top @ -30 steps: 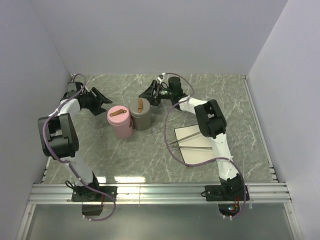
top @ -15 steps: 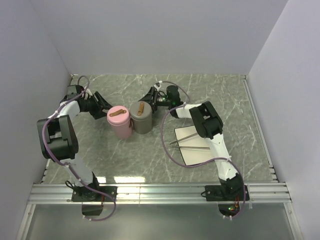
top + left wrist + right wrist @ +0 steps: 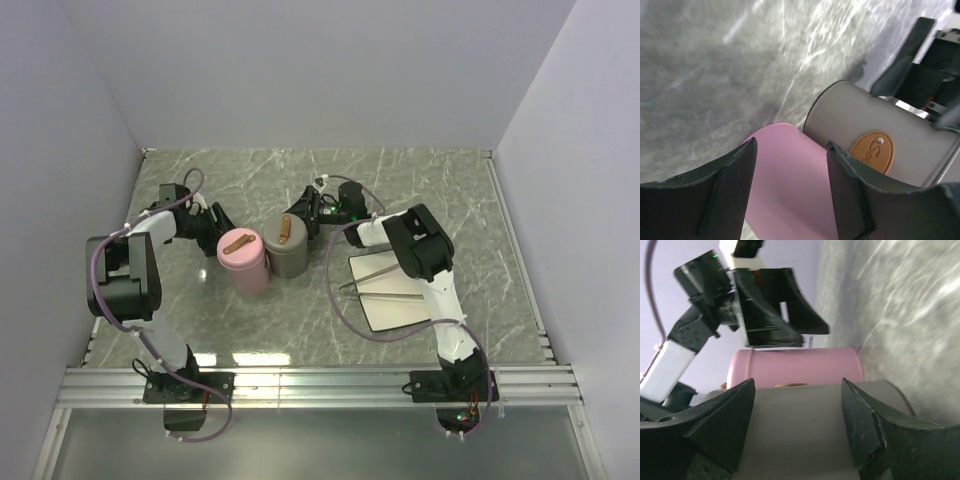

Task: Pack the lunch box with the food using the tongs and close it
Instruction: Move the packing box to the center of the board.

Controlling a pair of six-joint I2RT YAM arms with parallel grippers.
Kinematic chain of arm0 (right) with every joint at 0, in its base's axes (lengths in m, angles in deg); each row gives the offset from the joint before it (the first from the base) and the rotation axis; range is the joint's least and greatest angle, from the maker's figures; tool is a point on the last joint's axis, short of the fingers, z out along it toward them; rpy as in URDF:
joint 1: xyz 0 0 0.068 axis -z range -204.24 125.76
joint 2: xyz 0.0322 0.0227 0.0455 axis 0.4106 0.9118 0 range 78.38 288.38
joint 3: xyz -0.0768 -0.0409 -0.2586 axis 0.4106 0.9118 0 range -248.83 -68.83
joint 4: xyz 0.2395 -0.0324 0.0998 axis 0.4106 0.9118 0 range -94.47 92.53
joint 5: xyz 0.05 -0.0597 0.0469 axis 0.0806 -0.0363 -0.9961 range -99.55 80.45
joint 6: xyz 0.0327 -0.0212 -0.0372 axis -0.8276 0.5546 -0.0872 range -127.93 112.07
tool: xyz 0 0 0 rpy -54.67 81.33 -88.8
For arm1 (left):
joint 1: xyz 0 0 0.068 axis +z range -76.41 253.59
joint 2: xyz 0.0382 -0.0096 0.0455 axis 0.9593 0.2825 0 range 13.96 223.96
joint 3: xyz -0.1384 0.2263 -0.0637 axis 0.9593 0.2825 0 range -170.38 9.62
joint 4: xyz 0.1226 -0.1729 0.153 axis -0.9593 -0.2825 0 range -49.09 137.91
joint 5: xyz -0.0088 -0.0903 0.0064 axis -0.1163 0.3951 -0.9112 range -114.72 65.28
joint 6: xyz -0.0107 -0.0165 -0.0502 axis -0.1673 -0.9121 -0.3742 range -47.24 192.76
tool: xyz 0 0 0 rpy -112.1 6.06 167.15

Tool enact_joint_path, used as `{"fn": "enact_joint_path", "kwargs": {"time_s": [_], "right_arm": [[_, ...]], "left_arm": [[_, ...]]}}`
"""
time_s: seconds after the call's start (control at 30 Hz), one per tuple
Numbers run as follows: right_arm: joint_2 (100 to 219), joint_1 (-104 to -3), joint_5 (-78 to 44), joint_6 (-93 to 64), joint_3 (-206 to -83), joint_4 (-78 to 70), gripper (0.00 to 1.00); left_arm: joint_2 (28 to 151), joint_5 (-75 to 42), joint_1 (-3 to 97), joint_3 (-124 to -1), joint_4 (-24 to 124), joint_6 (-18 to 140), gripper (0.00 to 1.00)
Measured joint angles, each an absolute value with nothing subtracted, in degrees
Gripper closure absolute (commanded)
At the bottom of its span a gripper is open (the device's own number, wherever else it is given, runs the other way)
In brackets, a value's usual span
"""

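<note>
1. Left gripper, fingers spread, straddles the pink canister from 10 o'clock
2. Right gripper, fingers spread, flanks the grey canister from 1 o'clock
3. Tongs lie on the white plate, 4 o'clock of the canisters

The worktop is glossy, polished grey marble. The pink canister and the grey canister look like smooth matt plastic; the tongs are bright metal.
</note>
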State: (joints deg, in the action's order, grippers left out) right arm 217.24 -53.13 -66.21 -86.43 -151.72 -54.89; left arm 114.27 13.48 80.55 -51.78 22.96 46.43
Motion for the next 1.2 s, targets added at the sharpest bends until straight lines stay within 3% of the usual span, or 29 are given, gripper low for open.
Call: {"fn": "enact_joint_path", "kwargs": {"time_s": [0.77,1.2], "right_arm": [[201.1,-58.9,-72.2,-74.3,-136.9,-47.6,0.28],[199.5,-53.2,-71.3,-64.5,-139.4,-35.3,0.27]], "left_arm": [[113.5,15.3,76.0,-47.9,21.7,46.4,0.38],[111.6,15.0,74.1,-45.1,20.9,46.8,0.36]]}}
